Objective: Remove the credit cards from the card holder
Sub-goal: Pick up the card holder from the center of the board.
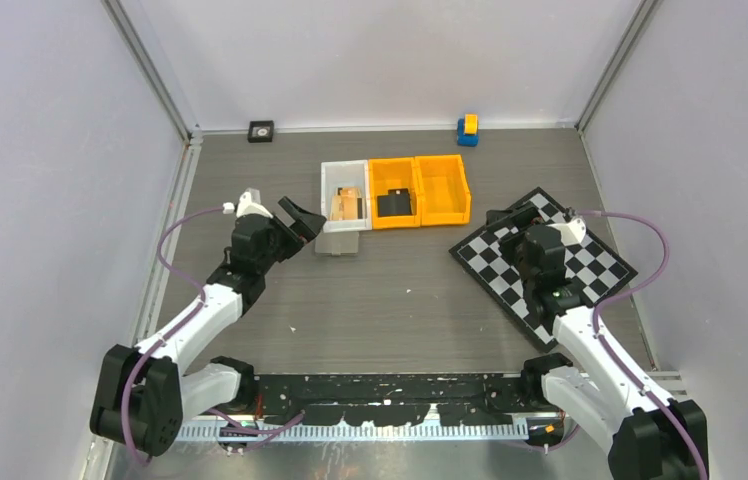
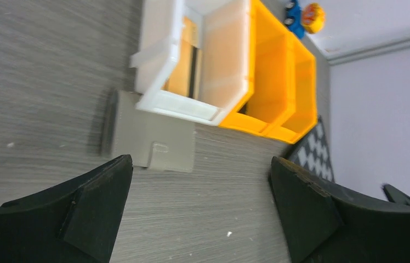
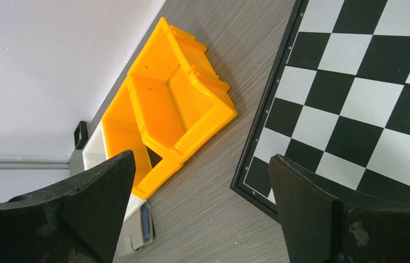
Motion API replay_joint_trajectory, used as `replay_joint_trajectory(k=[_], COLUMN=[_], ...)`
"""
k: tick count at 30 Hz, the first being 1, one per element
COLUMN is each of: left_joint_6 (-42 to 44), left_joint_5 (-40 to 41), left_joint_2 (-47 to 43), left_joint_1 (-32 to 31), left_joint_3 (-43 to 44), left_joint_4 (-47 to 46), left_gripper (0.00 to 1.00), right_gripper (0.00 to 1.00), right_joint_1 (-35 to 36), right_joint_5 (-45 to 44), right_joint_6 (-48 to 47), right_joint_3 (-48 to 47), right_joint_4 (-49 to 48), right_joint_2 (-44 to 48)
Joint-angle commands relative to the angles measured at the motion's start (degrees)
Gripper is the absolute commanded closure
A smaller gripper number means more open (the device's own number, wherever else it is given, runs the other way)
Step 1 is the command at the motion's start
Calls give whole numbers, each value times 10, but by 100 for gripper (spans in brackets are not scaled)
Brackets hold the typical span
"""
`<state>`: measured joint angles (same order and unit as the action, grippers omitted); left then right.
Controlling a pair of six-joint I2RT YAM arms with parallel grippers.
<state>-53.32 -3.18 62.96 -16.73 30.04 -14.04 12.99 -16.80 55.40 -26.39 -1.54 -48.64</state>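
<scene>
The grey card holder (image 1: 338, 242) lies flat on the table against the front of the white bin (image 1: 329, 196). In the left wrist view the card holder (image 2: 151, 134) lies just beyond my open fingers. An orange-tan card (image 1: 348, 204) lies in the white bin, and it also shows in the left wrist view (image 2: 183, 63). A black card (image 1: 396, 204) lies in the middle orange bin (image 1: 393, 171). My left gripper (image 1: 302, 222) is open and empty, just left of the card holder. My right gripper (image 1: 506, 218) is open and empty over the chessboard's far-left edge. The right wrist view shows the card holder (image 3: 131, 233) with a blue edge.
A second orange bin (image 1: 443, 188) stands right of the middle one. A chessboard (image 1: 590, 262) lies at the right. A blue and yellow toy (image 1: 467, 129) and a small black square object (image 1: 261, 131) sit by the back wall. Walls close in both sides.
</scene>
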Motion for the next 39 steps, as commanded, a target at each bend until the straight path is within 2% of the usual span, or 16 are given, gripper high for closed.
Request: replay_joint_trajectory(k=[1, 3, 6, 8, 12, 16, 19, 25, 30, 33, 35, 39], left_joint_6=[21, 33, 43, 50, 83, 96, 101, 102, 104, 103, 99, 96], left_joint_5=[98, 108, 77, 61, 42, 35, -9, -23, -20, -46, -75, -127], left_joint_2=[-23, -28, -11, 20, 83, 138, 188, 244, 291, 320, 340, 367], left_joint_1=[2, 1, 1, 1, 2, 2, 8, 14, 14, 14, 14, 13], left_joint_3=[56, 61, 27, 25, 79, 104, 133, 161, 198, 228, 233, 235], left_joint_4=[127, 147, 57, 33, 77, 81, 85, 99, 162, 197, 189, 161], left_gripper=[0, 0, 1, 2, 5, 6, 22, 29, 38, 50, 63, 80], right_gripper=[4, 4, 4, 4, 5, 6, 8, 9, 11, 11, 11, 11], right_joint_1=[0, 0, 0, 0, 0, 0, 0, 0, 0, 0, 0, 0], right_joint_5=[-4, 1, 19, 27, 40, 51, 62, 75, 81, 82, 81, 85], right_joint_6=[-11, -12, -21, -28, -41, -48, -48, -43, -41, -42, -41, -41], right_joint_3=[-27, -26, -32, -38, -41, -47, -52, -53, -53, -53, -53, -53], right_joint_4=[-12, -16, -19, -16, -23, -26, -29, -38, -40, -39, -40, -43], right_joint_2=[4, 1, -12, -18, -27, -47, -61, -70, -73, -72, -71, -76])
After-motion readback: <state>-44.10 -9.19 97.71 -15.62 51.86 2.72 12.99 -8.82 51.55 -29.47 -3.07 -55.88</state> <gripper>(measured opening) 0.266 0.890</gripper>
